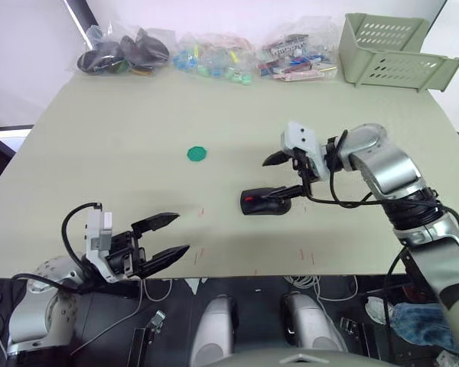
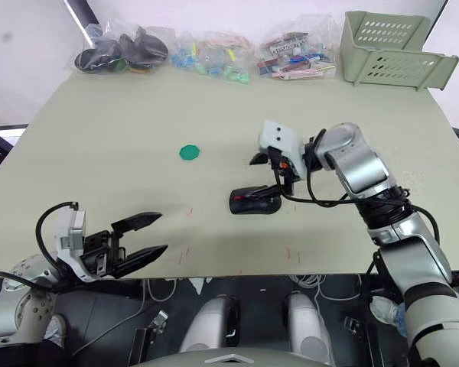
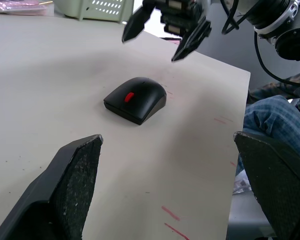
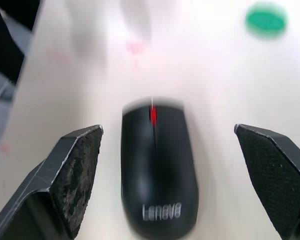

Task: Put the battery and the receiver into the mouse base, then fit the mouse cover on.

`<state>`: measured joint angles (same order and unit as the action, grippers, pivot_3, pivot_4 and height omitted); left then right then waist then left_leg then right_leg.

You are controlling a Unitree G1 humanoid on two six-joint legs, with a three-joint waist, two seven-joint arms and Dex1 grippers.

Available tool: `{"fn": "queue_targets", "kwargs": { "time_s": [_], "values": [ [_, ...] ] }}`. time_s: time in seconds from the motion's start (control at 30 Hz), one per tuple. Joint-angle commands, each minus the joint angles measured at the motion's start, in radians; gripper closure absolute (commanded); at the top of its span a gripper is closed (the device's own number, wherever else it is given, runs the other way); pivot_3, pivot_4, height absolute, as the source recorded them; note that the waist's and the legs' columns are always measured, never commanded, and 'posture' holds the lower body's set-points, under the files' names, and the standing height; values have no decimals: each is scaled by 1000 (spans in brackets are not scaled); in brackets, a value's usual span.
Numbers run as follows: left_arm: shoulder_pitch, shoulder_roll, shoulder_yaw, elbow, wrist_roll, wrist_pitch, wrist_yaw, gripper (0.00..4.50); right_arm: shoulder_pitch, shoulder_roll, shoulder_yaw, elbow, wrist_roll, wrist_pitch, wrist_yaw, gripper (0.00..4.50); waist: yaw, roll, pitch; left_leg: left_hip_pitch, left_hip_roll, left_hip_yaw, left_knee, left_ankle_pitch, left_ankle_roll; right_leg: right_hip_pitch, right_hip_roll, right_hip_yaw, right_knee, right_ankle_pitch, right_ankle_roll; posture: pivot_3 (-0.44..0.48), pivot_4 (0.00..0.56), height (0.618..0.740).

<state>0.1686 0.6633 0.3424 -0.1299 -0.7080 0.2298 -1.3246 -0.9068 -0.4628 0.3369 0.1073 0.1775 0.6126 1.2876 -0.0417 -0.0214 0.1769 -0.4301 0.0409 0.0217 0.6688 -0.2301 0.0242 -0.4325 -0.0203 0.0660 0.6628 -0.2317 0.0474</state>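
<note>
Right wrist view looks straight down on the mouse (image 4: pixel 159 170), which lies whole on the table (image 1: pixel 122 130): the cover seems already seated on the base, red wheel showing at the front, so I judge battery and receiver are shut inside and the job is about done. It sits mid-table, well apart from the green disc (image 1: pixel 196 154) (no part of the task). The right gripper (image 1: pixel 285 174) hovers just behind the mouse, fingers spread wide, both well above the table, holding nothing. The left gripper (image 1: pixel 168 235) hangs at the near table edge, also wide and empty.
</note>
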Motion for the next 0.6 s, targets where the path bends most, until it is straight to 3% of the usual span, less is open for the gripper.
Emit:
{"fn": "queue_targets", "kwargs": {
  "time_s": [0.03,0.1,0.6],
  "values": [
    [8,-1,13,-11,-3,-18,1,0,15,22,-13,-69,32,30,-38,857,0,0,0,0,0,0,0,0,0,0,0,0,0,0,0,0,150,740],
    [7,-1,14,-9,-4,-18,1,0,21,39,0,-72,22,24,-67,1793,0,0,0,0,0,0,0,0,0,0,0,0,0,0,0,0,150,740],
    [0,5,17,-6,-3,-12,6,0,53,142,90,-9,-32,10,-178,1793,0,0,0,0,0,0,0,0,0,0,0,0,0,-1,-1,0,150,740]
  ]
}}
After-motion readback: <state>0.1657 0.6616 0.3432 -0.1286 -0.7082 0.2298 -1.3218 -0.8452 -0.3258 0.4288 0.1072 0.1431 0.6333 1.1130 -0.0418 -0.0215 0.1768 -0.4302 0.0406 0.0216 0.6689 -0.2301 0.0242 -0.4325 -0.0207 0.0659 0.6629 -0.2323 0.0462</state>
